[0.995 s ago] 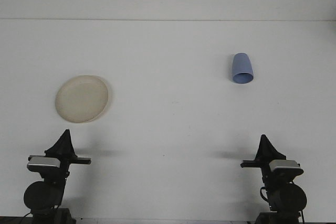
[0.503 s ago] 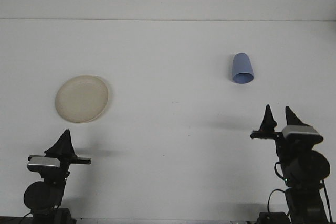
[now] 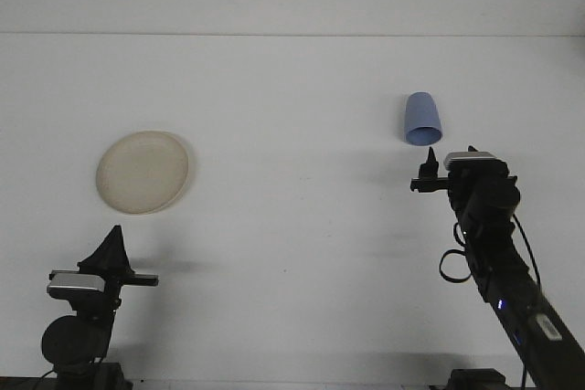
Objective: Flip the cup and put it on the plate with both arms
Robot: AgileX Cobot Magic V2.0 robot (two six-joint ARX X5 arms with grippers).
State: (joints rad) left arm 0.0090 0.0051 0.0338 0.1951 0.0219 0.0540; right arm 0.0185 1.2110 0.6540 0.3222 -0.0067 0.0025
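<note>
The blue cup [image 3: 422, 120], on its side with its axis level, is found just beyond the right pincer [image 3: 440, 169], whose opening cannot be told.

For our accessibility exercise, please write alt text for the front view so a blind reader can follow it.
The right gripper reaches out just short of a blue cup lying on a white table. A cream plate sits far left, and the left gripper rests near the front edge.

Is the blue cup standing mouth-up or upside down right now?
Neither, it seems: the blue cup is lying on its side on the table, with its open mouth visible at the near end.
</note>
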